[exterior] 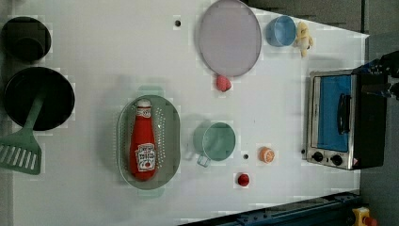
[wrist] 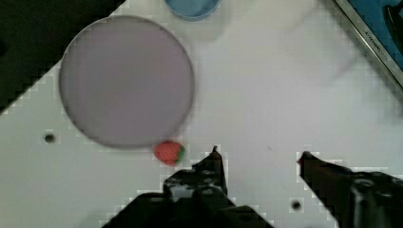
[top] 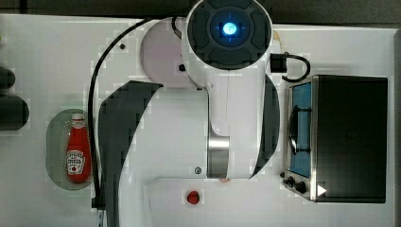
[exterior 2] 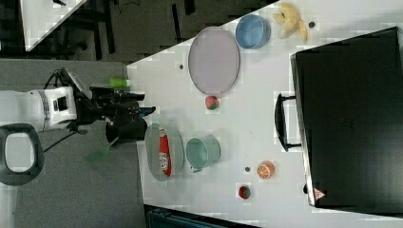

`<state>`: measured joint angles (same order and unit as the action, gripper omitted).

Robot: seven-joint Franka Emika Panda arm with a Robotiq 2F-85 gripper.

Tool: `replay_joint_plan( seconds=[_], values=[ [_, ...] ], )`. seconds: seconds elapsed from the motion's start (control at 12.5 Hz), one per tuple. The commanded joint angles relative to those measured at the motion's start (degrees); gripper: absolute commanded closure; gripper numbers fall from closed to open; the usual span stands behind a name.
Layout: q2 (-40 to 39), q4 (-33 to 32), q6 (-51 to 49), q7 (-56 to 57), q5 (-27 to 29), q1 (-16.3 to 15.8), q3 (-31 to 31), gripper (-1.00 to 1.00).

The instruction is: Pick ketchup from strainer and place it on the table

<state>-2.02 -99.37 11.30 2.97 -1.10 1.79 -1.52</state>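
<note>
My gripper point(wrist: 259, 154) hangs spread over bare table point(wrist: 266, 95), nothing between its fingers. In the left view, the ketchup point(exterior: 142, 140) lies uncovered in the strainer point(exterior: 170, 136), open from above. The green cup point(exterior: 217, 141) crowds the strainer's right; 1 black pan point(exterior: 37, 96) sits well left.

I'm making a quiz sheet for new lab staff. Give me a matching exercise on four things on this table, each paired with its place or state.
Things:
1. ketchup
2. green cup
3. spatula
4. tool

Places or states:
A. open, empty, above bare table
B. lying in the strainer
C. resting across the black pan
D. upright between the strainer and the orange slice, in the left view

Pairs: 1-B, 2-D, 3-C, 4-A
</note>
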Motion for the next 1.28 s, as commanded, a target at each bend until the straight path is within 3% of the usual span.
replay_joint_plan(
  seconds=[0.08, 0.24, 0.8, 1.28],
  values=[
    [6.5, -0.2, -6.9, -0.7, 1.9, 5.4, -4.2, -0.59],
    [6.1, -0.2, -6.6, -0.7, 2.2, 4.7, -5.9, -0.99],
    [2.1, -0.2, -4.4, -1.1, 2.2, 1.1, -23.5, -1.00],
    [-5.7, -2.9, -1.0, -1.6, 1.7, -0.7, -38.5, -1.00]
  ],
)
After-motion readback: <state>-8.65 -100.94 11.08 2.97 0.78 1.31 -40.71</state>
